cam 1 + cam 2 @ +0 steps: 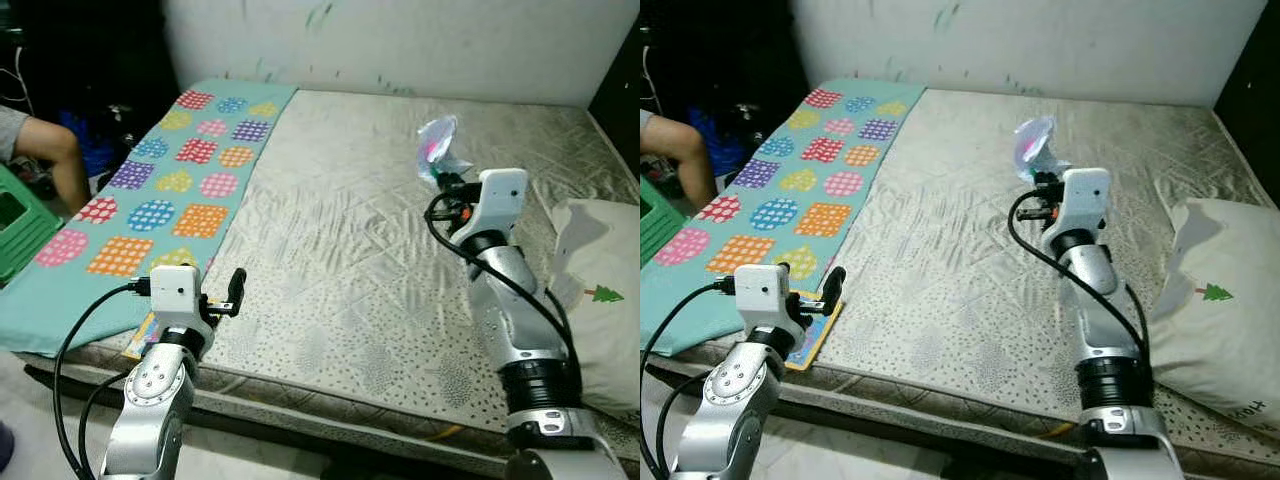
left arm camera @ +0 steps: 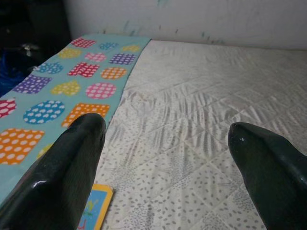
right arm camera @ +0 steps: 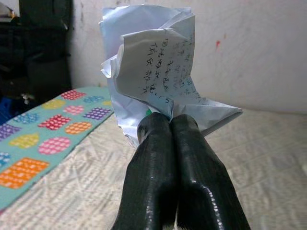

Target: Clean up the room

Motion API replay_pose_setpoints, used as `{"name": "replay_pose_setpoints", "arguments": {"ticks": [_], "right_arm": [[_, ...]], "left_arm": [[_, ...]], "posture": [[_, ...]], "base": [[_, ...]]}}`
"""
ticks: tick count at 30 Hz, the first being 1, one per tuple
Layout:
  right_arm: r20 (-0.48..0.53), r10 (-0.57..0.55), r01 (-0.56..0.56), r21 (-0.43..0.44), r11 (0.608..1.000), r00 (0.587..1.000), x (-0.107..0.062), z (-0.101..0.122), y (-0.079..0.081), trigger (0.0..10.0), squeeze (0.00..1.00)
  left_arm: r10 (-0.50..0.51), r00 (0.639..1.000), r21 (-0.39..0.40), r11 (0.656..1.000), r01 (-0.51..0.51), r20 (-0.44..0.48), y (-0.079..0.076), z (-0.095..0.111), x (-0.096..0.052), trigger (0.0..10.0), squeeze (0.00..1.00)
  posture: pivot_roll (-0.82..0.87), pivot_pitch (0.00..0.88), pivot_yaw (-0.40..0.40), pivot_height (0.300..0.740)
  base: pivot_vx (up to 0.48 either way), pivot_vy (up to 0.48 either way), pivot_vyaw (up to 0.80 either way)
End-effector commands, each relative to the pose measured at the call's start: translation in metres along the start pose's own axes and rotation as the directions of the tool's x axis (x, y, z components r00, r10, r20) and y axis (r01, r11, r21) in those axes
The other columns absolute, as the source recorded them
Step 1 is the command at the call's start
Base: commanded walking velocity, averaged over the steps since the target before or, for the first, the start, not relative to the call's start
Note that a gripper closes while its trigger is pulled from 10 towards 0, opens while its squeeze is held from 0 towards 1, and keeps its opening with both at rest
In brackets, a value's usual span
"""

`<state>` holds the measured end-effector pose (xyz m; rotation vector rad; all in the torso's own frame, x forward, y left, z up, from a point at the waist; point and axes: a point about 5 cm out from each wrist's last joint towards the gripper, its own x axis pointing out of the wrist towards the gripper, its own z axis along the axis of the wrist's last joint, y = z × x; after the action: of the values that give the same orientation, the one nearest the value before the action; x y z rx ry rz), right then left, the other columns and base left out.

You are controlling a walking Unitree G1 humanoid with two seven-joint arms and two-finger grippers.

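Paper [image 3: 153, 62], crumpled, with handwriting on it, sits pinched in our right end effector [image 3: 170, 125]; fingers [image 3: 153, 158] pressed together on its lower edge, holding it raised above the middle of the mattress [image 1: 350, 250]. From the head view the wad [image 1: 437, 148] shows a pink patch, maybe print, too blurred to tell. Our left end effector [image 2: 165, 132] is spread wide with nothing between its fingers [image 2: 81, 143], well above the near edge of the mattress. Just beside it a small colourful card or booklet [image 1: 810, 335] lies flat at the bed's edge. Teal cloth [image 1: 170, 190] with dotted colour patches covers the left side of the bed. White pillow [image 1: 1215, 300] with a small green tree print lies at the right. A person's leg [image 1: 50, 150] shows at far left, next to a green crate [image 1: 20, 225].
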<state>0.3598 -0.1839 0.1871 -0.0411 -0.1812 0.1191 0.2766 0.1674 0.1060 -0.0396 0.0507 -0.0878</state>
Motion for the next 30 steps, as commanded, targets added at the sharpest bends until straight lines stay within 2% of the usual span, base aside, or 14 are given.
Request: {"name": "replay_pose_setpoints", "arguments": {"ticks": [1, 6, 9, 11, 15, 17, 22, 30], "right_arm": [[0.006, 0.028, -0.028, -0.034, 0.999, 1.0, 0.004, 0.003, 0.002, 10.0, 0.0], [0.006, 0.049, -0.049, -0.029, 0.998, 0.999, 0.001, 0.002, 0.01, 10.0, 0.0], [0.025, -0.003, 0.003, 0.004, 1.0, 1.0, -0.007, -0.001, 0.015, 10.0, 0.0], [0.012, -0.063, 0.062, 0.071, 0.995, 0.998, -0.015, -0.006, 0.018, 10.0, 0.0], [-0.011, -0.096, 0.097, 0.094, 0.991, 0.995, -0.024, -0.014, 0.022, 10.0, 0.0], [-0.029, -0.127, 0.13, 0.106, 0.986, 0.991, -0.034, -0.018, 0.025, 10.0, 0.0], [-0.038, -0.17, 0.173, 0.121, 0.977, 0.985, -0.041, -0.019, 0.024, 10.0, 0.0], [-0.035, -0.194, 0.197, 0.121, 0.973, 0.98, -0.042, -0.014, 0.016, 10.0, 0.0]], "left_arm": [[-0.002, 1.0, 0.012, 1.0, 0.002, 0.004, 0.001, 0.002, 0.004, 10.0, 0.0], [-0.034, 0.999, 0.009, 0.999, 0.034, 0.019, -0.006, 0.004, 0.01, 10.0, 0.0], [-0.001, 1.0, 0.002, 1.0, 0.0, 0.031, -0.003, 0.004, 0.014, 10.0, 0.0], [0.014, 0.999, -0.009, 1.0, -0.013, 0.033, -0.003, 0.004, 0.016, 10.0, 0.0], [0.003, 0.999, -0.021, 1.0, -0.002, 0.033, -0.008, 0.002, 0.016, 10.0, 0.0], [-0.019, 1.0, -0.023, 1.0, 0.02, 0.021, -0.011, -0.002, 0.015, 10.0, 0.0], [-0.034, 0.999, -0.022, 0.999, 0.035, 0.024, -0.014, -0.002, 0.02, 10.0, 0.0], [-0.043, 0.999, -0.022, 0.999, 0.044, 0.029, -0.015, -0.001, 0.023, 10.0, 0.0]], "posture": [[-0.04, 0.037, 0.077, 0.74], [-0.06, 0.008, 0.074, 0.74], [-0.07, 0.0, 0.072, 0.74], [-0.08, 0.0, 0.066, 0.74], [-0.09, 0.0, 0.064, 0.74], [-0.1, 0.0, 0.071, 0.74], [-0.11, 0.0, 0.082, 0.74], [-0.13, 0.001, 0.097, 0.74]], "base": [[0.0, 0.0, 0.0], [0.0, 0.0, 0.0], [0.0, 0.0, 0.0], [0.0, 0.0, 0.0], [0.0, 0.0, 0.0], [0.0, 0.0, 0.0], [0.0, 0.0, 0.0], [0.0, 0.0, 0.0]]}}
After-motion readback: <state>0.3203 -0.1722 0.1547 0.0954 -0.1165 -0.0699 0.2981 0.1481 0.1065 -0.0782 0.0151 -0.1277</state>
